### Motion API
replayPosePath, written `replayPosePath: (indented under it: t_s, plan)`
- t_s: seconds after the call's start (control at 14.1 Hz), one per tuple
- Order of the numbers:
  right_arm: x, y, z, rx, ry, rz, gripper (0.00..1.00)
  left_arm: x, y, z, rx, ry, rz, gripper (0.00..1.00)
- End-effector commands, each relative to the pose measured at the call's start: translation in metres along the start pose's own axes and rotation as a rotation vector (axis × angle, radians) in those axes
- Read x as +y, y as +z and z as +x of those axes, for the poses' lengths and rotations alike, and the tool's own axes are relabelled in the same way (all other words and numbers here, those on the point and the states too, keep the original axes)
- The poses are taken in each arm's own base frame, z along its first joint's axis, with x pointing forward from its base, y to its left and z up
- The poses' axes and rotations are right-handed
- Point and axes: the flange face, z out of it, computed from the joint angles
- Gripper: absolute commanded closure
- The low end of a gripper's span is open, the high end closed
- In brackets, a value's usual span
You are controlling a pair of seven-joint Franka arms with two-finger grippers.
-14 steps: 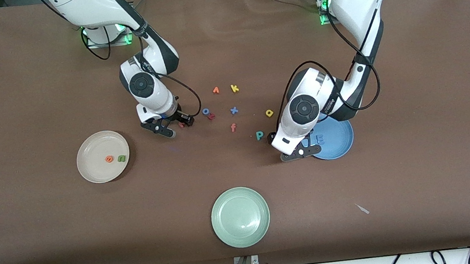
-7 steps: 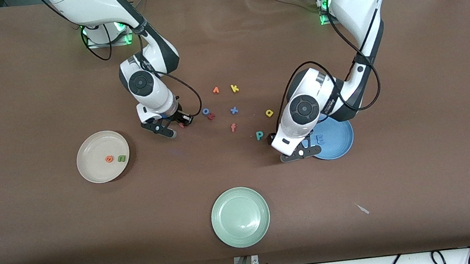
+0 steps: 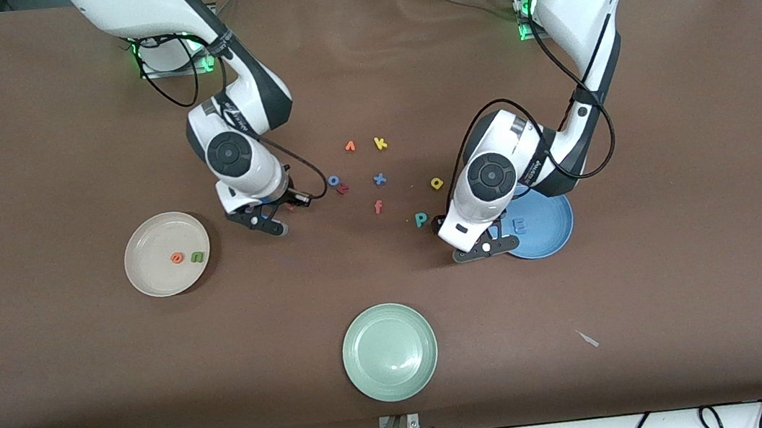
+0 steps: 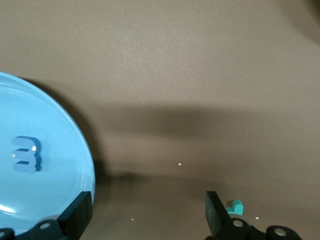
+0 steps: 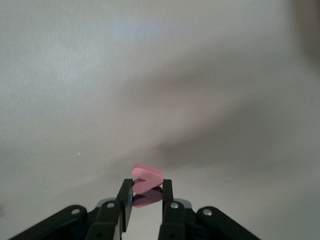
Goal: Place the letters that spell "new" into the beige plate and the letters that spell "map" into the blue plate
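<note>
My right gripper (image 5: 147, 196) is shut on the pink "w" (image 5: 147, 181), held just above the table between the beige plate and the loose letters; in the front view it shows on the left. The beige plate (image 3: 149, 235) holds the orange "e" (image 3: 177, 257) and the green "n" (image 3: 197, 256). My left gripper (image 4: 147, 215) hangs open over bare table, between the blue plate (image 4: 55, 125) and the teal "p" (image 4: 235, 206). In the blue plate (image 3: 549, 230) lies the blue "m" (image 4: 26, 154). On the table are the teal "p" (image 3: 421, 219) and yellow "a" (image 3: 437, 183).
Other letters lie mid-table: an orange one (image 3: 350, 146), yellow "k" (image 3: 380, 143), blue "o" (image 3: 333, 180), a red one (image 3: 343, 189), blue "x" (image 3: 380, 179) and orange "f" (image 3: 378, 206). A pale green plate (image 3: 389, 352) sits nearest the front camera.
My right gripper closed on the pink "w" and shifted a little toward the beige plate. The left arm has hardly moved.
</note>
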Motion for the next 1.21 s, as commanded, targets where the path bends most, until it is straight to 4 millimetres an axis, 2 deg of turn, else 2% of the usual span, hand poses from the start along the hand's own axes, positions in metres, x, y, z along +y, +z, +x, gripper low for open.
replayPosePath:
  t_s: [0.0,0.07,0.14,0.28,0.43,0.5,0.57,0.64,0.71,0.78,0.92,0.99,1.13]
  plan:
    - [0.042,-0.03,0.044,-0.027,-0.138,-0.064,0.99,0.013,-0.001,-0.004,-0.003,0.001,-0.013,0.0]
    - [0.064,-0.035,0.063,-0.027,-0.182,-0.077,0.99,0.018,0.005,-0.008,-0.012,-0.009,-0.013,0.0]
    - [0.081,-0.037,0.078,-0.024,-0.236,-0.084,0.99,0.039,0.013,-0.026,-0.022,-0.01,-0.009,0.0]
    - [0.114,-0.039,0.103,-0.02,-0.3,-0.1,0.98,0.069,0.029,-0.043,-0.02,-0.029,-0.002,0.0]
    - [0.142,-0.035,0.125,-0.016,-0.308,-0.119,0.96,0.082,0.04,-0.049,-0.02,-0.016,-0.001,0.02]
    - [0.151,-0.027,0.133,-0.017,-0.309,-0.139,0.95,0.085,0.042,-0.052,-0.014,0.002,-0.001,0.08]
    - [0.157,-0.02,0.14,-0.01,-0.305,-0.144,0.93,0.085,0.049,-0.049,-0.008,0.0,-0.012,0.1]
    - [0.162,-0.017,0.146,0.002,-0.291,-0.137,0.76,0.087,0.054,-0.047,0.012,-0.001,-0.036,0.11]
    - [0.162,-0.015,0.148,0.007,-0.289,-0.137,0.34,0.089,0.057,-0.045,0.031,0.004,-0.054,0.21]
    - [0.159,-0.022,0.15,0.017,-0.292,-0.133,0.0,0.088,0.057,-0.044,0.041,0.008,-0.05,0.43]
    - [0.144,-0.04,0.144,0.024,-0.309,-0.117,0.0,0.089,0.057,-0.044,0.058,0.026,-0.035,0.48]
    - [0.134,-0.054,0.139,0.014,-0.32,-0.112,0.0,0.089,0.055,-0.044,0.061,0.024,-0.036,0.61]
    - [0.113,-0.088,0.13,-0.046,-0.346,-0.131,0.0,0.089,0.055,-0.047,0.054,0.02,-0.033,0.72]
